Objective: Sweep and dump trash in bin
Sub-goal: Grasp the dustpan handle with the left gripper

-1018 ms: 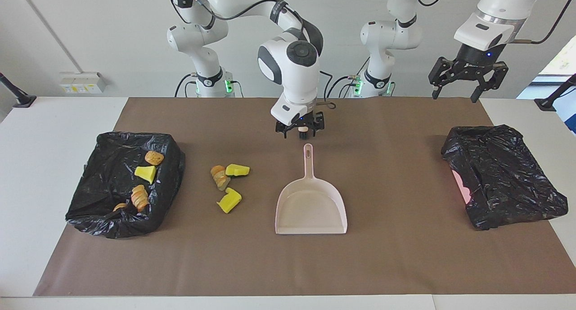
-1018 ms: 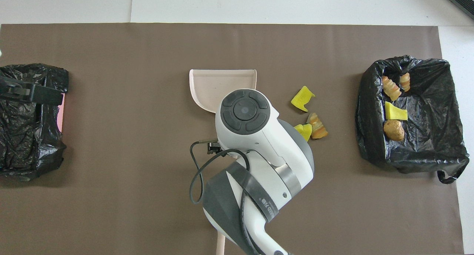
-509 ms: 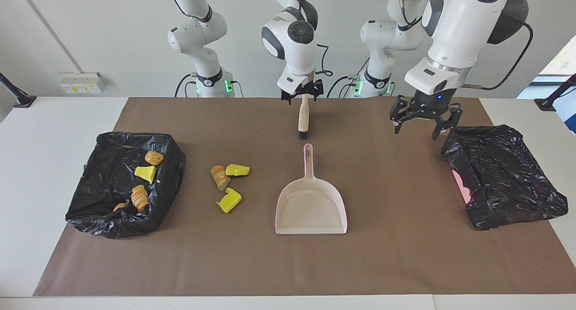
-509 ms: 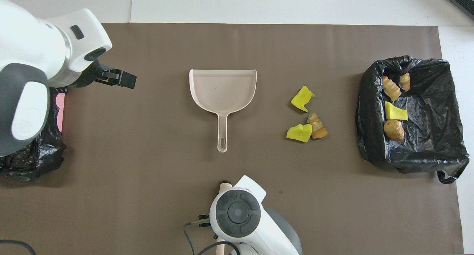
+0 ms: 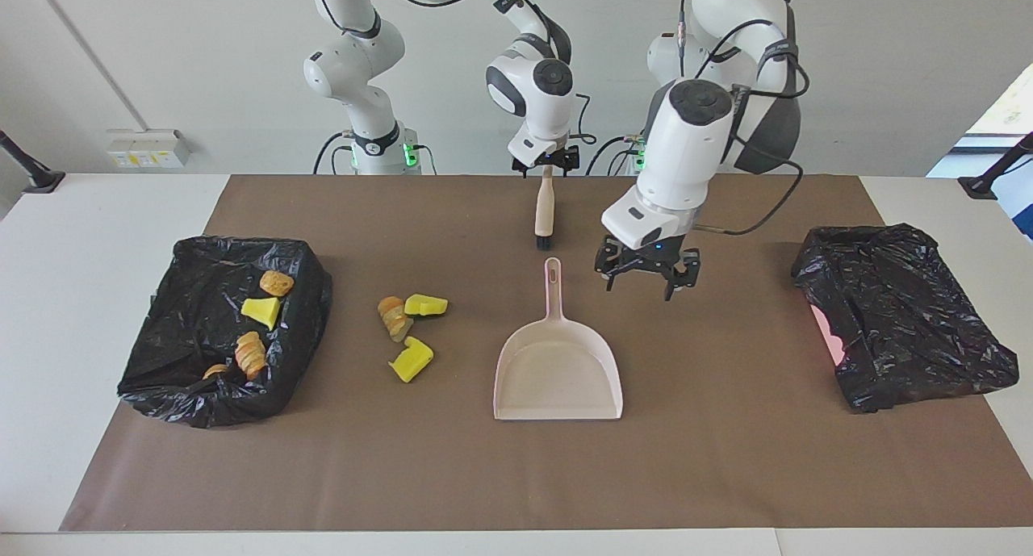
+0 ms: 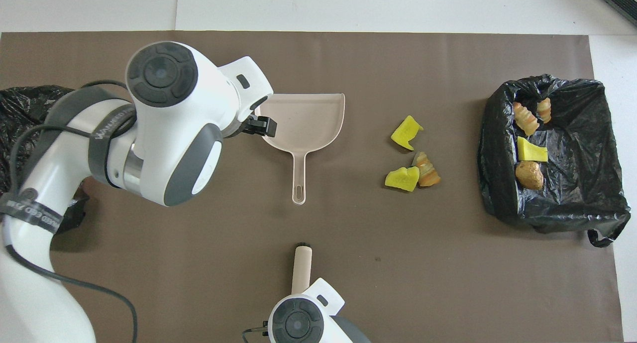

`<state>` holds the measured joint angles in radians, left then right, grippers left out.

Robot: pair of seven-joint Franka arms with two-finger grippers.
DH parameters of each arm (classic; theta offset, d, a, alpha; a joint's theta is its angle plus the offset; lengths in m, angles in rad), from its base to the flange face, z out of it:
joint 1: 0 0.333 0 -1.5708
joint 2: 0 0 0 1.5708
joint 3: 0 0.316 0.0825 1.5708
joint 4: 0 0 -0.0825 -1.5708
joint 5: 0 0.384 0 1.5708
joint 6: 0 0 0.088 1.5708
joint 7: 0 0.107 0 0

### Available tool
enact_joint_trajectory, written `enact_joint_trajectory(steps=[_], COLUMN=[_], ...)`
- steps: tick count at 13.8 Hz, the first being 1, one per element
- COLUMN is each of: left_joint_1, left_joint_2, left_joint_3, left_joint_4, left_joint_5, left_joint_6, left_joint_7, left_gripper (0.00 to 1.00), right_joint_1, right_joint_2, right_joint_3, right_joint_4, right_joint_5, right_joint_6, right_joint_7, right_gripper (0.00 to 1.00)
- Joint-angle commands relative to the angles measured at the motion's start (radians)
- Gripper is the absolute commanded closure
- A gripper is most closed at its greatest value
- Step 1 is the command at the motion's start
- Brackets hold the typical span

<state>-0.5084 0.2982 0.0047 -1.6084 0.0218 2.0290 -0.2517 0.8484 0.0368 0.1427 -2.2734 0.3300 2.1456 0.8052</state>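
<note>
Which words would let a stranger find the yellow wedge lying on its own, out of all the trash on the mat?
Start at the open black bin toward the right arm's end of the table, then look between it and the pink dustpan, where three pieces lie on the brown mat. The lone wedge is the one farthest from the robots. Unlike the other yellow wedge, it touches no bread roll.

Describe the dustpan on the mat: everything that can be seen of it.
The dustpan is pale pink, plastic-looking, and lies flat and empty on the brown mat. Its thin handle, with a hanging slot at the end, points toward the robots; its wide open mouth faces away from them. The loose trash pieces lie apart from it, toward the right arm's end. Nothing touches it; the left gripper, open, hangs above the side edge of the pan.
</note>
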Motion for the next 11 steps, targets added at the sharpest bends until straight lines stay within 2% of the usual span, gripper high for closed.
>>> enact_joint_trajectory(steps=[1,4,5,6,7,8,9,10,11], left_joint_1=[-0.094,-0.169,-0.176,-0.176,-0.176,-0.176,-0.174,-0.174,-0.174], left_joint_2=[-0.005,0.004,0.006,0.006,0.006,0.006,0.006,0.004,0.004], left_joint_3=[0.018,0.015,0.015,0.015,0.015,0.015,0.015,0.015,0.015], left_joint_4=[-0.122,-0.232,-0.264,-0.275,-0.277,-0.277,-0.278,-0.283,-0.283], left_joint_5=[0.01,0.007,0.007,0.007,0.007,0.007,0.006,0.001,0.001], left_joint_6=[0.112,0.219,0.256,0.287,0.293,0.29,0.29,0.29,0.289], left_joint_7=[-0.107,-0.184,-0.195,-0.204,-0.205,-0.205,-0.205,-0.207,-0.205], left_gripper=[0.0,0.0,0.0,0.0,0.0,0.0,0.0,0.24,0.45], right_joint_1=[0.012,0.035,0.035,0.035,0.035,0.035,0.037,0.035,0.034], right_joint_2=[-0.051,-0.066,-0.066,-0.066,-0.066,-0.066,-0.066,-0.061,-0.055], right_joint_3=[-0.002,-0.002,-0.002,-0.002,-0.003,-0.002,-0.002,-0.003,-0.003], right_joint_4=[-0.054,-0.072,-0.074,-0.074,-0.074,-0.074,-0.074,-0.074,-0.069], right_joint_5=[0.066,0.067,0.069,0.069,0.069,0.069,0.069,0.069,0.067], right_joint_6=[0.022,0.022,0.023,0.025,0.028,0.03,0.033,0.049,0.054], right_joint_7=[0.017,0.029,0.029,0.031,0.031,0.031,0.054,0.057,0.048], right_gripper=[0.0,0.0,0.07,0.26,0.53,0.75,0.93,1.0,1.0])
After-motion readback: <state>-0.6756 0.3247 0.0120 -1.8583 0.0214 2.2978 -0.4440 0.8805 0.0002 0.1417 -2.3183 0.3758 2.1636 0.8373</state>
